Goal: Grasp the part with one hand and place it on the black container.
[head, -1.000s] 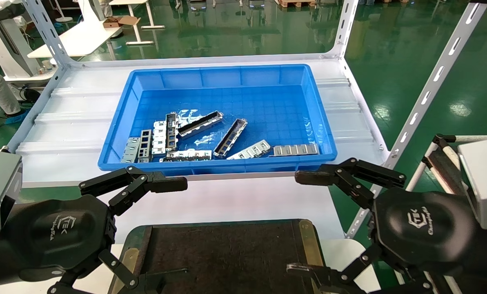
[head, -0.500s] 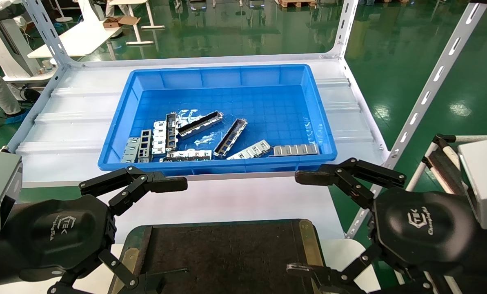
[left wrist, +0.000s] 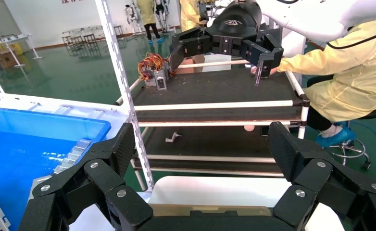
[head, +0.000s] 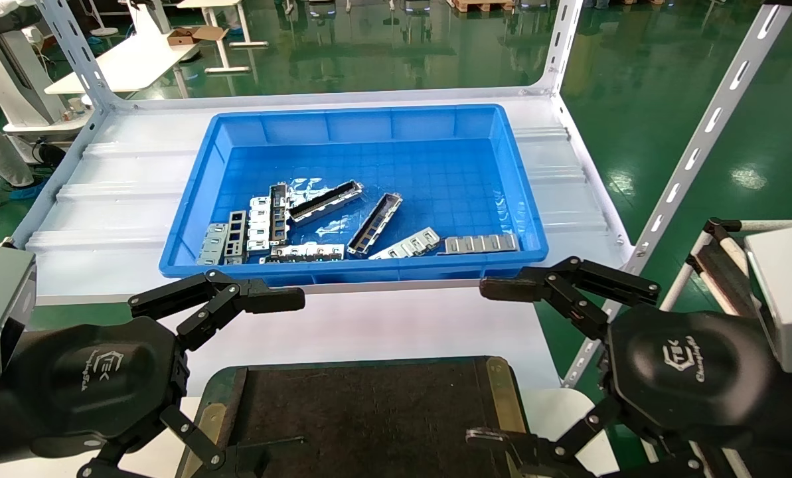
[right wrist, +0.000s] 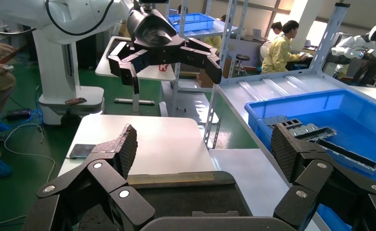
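The part (head: 374, 224), a short grey strip with raised edges and cutouts, lies slanted near the middle of the blue bin (head: 193, 206). The black container (head: 369, 411), a flat dark tray with brass edge strips, sits nearest me between both arms. My left gripper (head: 279, 378) hovers open over the tray's left edge, holding nothing. At the tray's right edge my right gripper (head: 488, 362) is open and empty as well. Each wrist view looks across the tray (right wrist: 176, 192) between spread pads (left wrist: 123, 144) (right wrist: 128, 144).
A longer dark channel piece (head: 324, 201) and flat silver strips (head: 480, 243) share the bin with several other pieces. The bin stands on a white shelf (head: 117, 199) with slotted uprights (head: 694, 146). A cart with white rails (left wrist: 215, 105) stands to my right, with a seated person (left wrist: 354, 72) beyond it.
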### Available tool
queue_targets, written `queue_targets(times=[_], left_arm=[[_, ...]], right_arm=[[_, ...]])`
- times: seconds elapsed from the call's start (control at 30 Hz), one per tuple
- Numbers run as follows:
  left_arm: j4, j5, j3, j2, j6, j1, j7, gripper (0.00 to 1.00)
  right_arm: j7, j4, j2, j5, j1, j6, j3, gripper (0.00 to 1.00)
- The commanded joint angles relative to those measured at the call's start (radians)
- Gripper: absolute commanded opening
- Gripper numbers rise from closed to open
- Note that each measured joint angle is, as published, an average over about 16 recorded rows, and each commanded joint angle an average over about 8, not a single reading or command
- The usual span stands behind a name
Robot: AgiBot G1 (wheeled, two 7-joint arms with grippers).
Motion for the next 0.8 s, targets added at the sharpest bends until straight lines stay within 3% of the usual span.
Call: queue_targets(times=[0.03,0.5,0.8], left_arm=[[0.000,0.000,0.000,0.000,0.000,0.000,0.000,1.00],[-0.027,0.025,0.004,-0.001,-0.057,0.000,-0.027,1.00],[-0.023,0.079,0.023,0.043,-0.134,-0.025,-0.039,1.00]], right_arm=[[0.000,0.000,0.000,0.000,0.000,0.000,0.000,1.00],[-0.001,-0.001,0.000,0.000,0.001,0.000,-0.001,1.00],[-0.001,-0.001,0.000,0.001,0.001,0.000,-0.002,1.00]])
